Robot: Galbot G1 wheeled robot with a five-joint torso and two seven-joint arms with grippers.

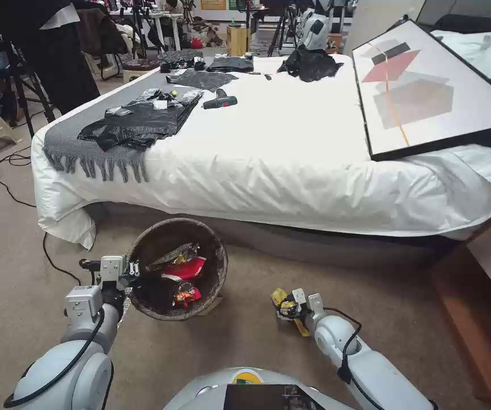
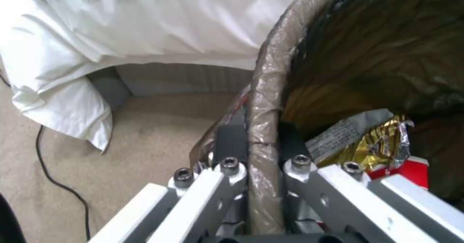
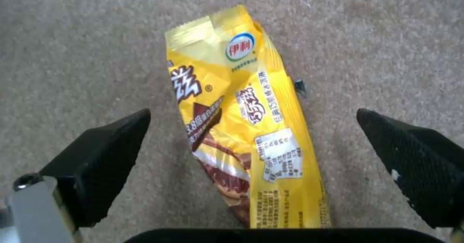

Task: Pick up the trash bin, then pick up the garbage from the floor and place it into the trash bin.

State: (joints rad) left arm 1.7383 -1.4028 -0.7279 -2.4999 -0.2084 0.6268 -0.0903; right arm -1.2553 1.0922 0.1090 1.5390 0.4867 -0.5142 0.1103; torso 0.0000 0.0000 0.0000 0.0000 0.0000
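The left gripper [image 2: 263, 163] pinches the liner-wrapped rim of the trash bin [image 1: 143, 242], which holds red and gold wrappers. The right gripper [image 3: 251, 141] hangs spread over a crinkled yellow wrapper [image 3: 241, 127] lying between its fingertips

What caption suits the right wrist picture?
Right gripper open over a yellow snack wrapper lying on the carpet.

The head view looks forward and down from above both arms, taking in carpet, the trash bin [image 1: 177, 267] and the bed [image 1: 291, 165] beyond. The left wrist view sits tight against that bin's rim, facing the bed's skirt. The right wrist view points straight down, close over a yellow wrapper [image 3: 246, 127] on the carpet.
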